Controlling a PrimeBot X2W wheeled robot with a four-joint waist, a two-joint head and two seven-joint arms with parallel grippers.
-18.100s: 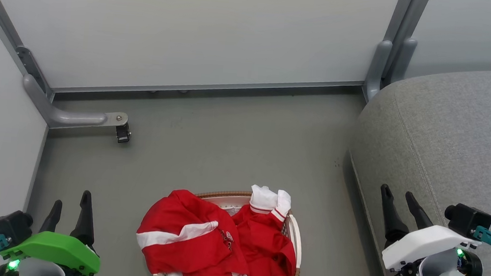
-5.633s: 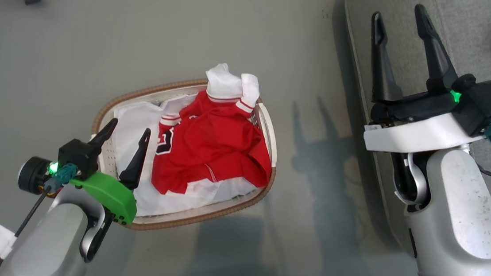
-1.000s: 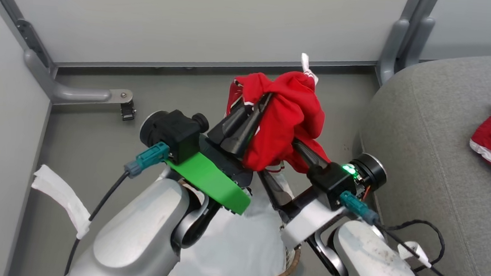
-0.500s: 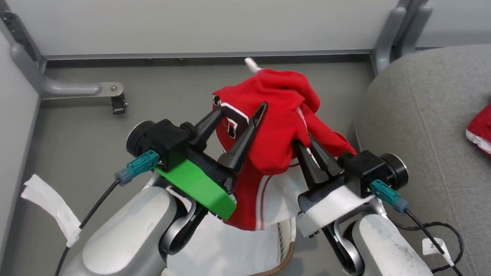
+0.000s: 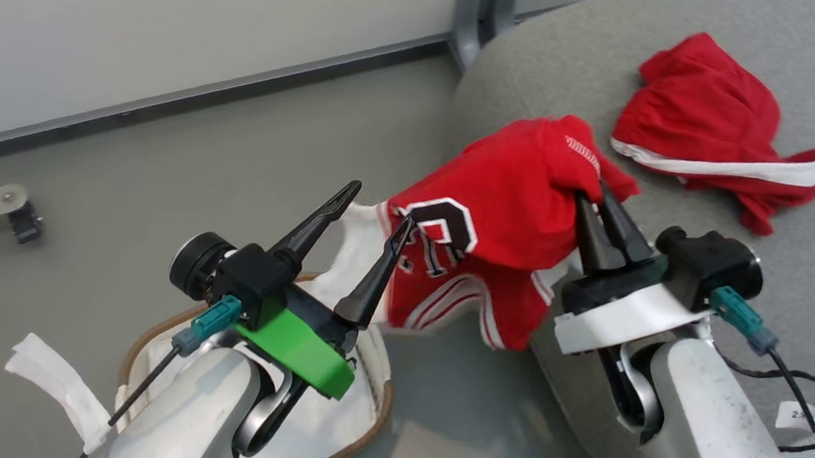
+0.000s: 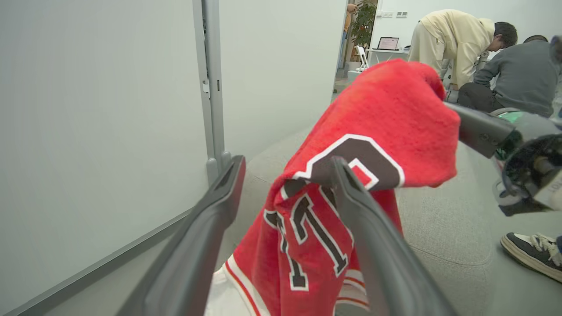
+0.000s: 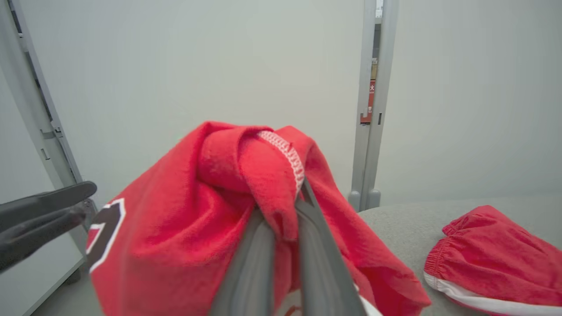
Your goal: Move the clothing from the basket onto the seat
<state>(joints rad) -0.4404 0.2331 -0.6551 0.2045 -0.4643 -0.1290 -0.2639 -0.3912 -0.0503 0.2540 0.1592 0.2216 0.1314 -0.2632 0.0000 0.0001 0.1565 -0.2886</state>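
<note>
creased numerals on the red jersey (image 6: 386, 114) can't be read; a far red sign (image 7: 368, 107) shows 火.

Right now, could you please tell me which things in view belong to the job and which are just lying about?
Job: numbered jersey, in the right gripper; red garment, on the seat; basket.
Lying about: caster bracket; cable tag; shoe.

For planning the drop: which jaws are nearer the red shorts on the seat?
Right. Right jaws hold the jersey near the shorts; left jaws are by the basket.
</note>
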